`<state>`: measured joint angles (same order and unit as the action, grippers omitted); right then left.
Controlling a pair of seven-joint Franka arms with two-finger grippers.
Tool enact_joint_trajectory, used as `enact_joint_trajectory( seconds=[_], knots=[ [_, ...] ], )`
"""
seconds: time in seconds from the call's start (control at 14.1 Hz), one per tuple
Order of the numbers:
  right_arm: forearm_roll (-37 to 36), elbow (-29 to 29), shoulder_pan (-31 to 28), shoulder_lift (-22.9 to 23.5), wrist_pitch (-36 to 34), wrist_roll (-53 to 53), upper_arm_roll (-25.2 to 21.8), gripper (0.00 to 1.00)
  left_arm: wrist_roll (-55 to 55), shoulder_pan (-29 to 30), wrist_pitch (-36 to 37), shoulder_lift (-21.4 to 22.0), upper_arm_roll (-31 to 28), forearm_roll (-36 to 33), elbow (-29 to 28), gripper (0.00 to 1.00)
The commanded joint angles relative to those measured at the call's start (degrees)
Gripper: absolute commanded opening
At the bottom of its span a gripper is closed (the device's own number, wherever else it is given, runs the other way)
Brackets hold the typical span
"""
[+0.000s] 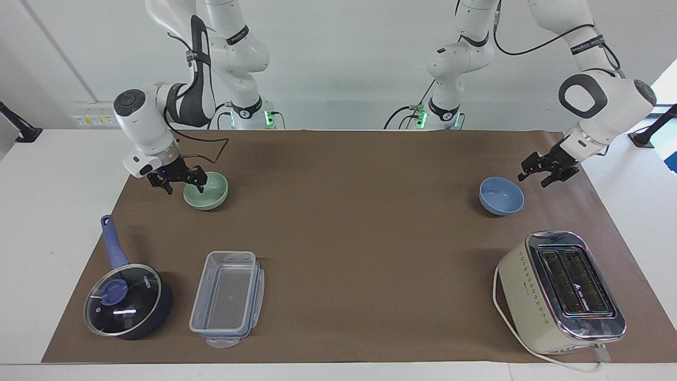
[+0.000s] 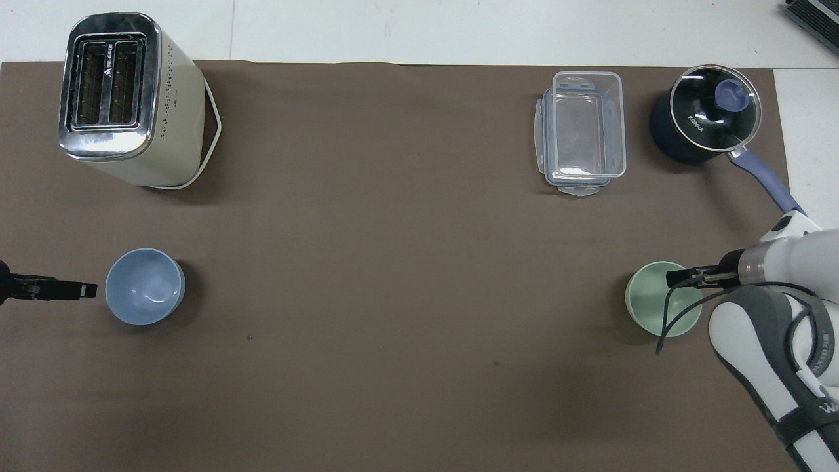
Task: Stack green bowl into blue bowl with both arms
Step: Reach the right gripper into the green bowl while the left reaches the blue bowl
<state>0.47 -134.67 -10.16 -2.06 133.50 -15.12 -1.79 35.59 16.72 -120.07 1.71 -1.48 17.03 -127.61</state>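
Green bowl (image 1: 206, 190): on table, right arm's end, not lifted; my right gripper (image 1: 184, 185) spread at its rim. Blue bowl (image 1: 501, 196): left arm's end, empty; left gripper (image 1: 534, 179) spread, just beside it. Stacking all remains.

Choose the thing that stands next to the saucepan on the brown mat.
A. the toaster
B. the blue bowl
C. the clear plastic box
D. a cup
C: the clear plastic box lies right beside the saucepan at the right arm's end of the table, while the toaster and the blue bowl are at the left arm's end.
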Motion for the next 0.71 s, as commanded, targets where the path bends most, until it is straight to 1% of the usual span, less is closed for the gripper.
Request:
enact_joint_trajectory(
  seconds=[0.0,0.14,0.21,0.28,0.36,0.43,0.5,0.64],
  knots=[
    [3.1,-1.4,-0.8,1.8,4.7,-2.1,0.6,1.0,0.3,-0.3,-4.8,-1.4,-0.1,1.5,-1.5,0.81],
    [4.0,-1.4,-0.6,2.6,5.4,-2.2,0.6,1.0,-2.1,-2.0,-8.2,-2.1,0.0,2.0,-3.0,0.79],
    [4.0,-1.4,-0.6,2.6,5.4,-2.2,0.6,0.9,-2.3,-2.3,-10.6,-3.4,0.0,2.0,-3.7,0.77],
    [4.0,-1.4,-0.7,2.6,5.2,-2.4,0.6,0.69,-2.4,-2.4,-11.9,-3.8,0.0,2.1,-4.0,0.75],
    [4.0,-1.4,-0.7,2.6,5.0,-2.5,0.6,0.42,-2.5,-2.7,-11.9,-3.8,0.0,2.1,-4.1,0.7],
    [4.1,-1.4,-0.7,2.6,4.8,-2.5,0.6,0.14,-2.8,-2.7,-11.9,-3.8,0.0,2.1,-4.1,0.6],
    [4.4,-1.5,-0.6,2.6,4.8,-2.0,0.6,0.0,-2.9,-2.7,-11.8,-3.8,0.0,2.2,-4.1,0.5],
    [4.7,-1.4,-0.6,2.6,4.8,-1.9,0.6,0.0,-2.9,-2.6,-11.2,-3.7,0.0,3.1,-4.0,0.1]
  ],
)
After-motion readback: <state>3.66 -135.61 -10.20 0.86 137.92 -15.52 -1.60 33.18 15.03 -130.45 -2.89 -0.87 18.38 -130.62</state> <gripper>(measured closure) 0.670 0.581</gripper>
